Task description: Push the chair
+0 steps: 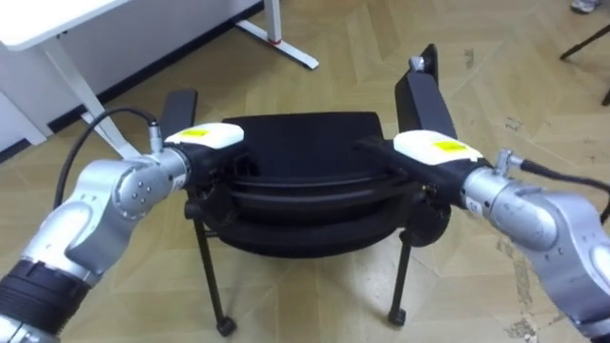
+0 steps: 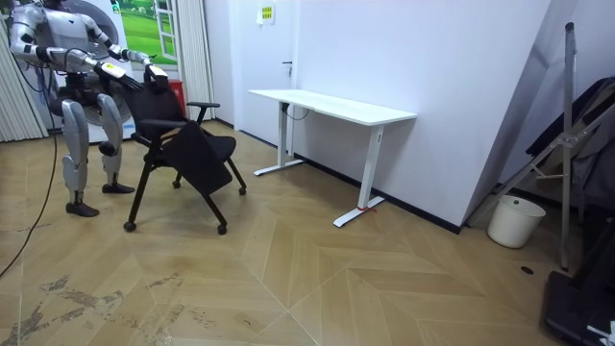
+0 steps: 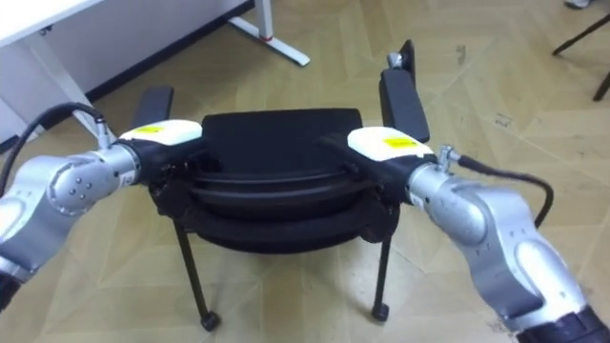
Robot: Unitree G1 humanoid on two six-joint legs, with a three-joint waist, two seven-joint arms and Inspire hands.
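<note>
A black chair (image 1: 295, 133) on wheeled legs stands right in front of me with its back toward me, its backrest top (image 3: 276, 129) level with my wrists. My left hand (image 1: 205, 136) rests on the left end of the backrest top. My right hand (image 1: 434, 148) lies on its right end. In the room view I stand upright behind the chair (image 2: 187, 144) with both arms stretched out to it. The chair's writing tablet hangs tilted downward, and an armrest (image 1: 419, 95) sticks out on each side.
A white desk (image 2: 336, 104) on a metal frame stands against the wall ahead, its foot (image 1: 276, 43) on the wooden floor beyond the chair. A white bucket (image 2: 514, 221) and folded dark frames (image 2: 572, 125) stand at the room view's right. Open floor lies between.
</note>
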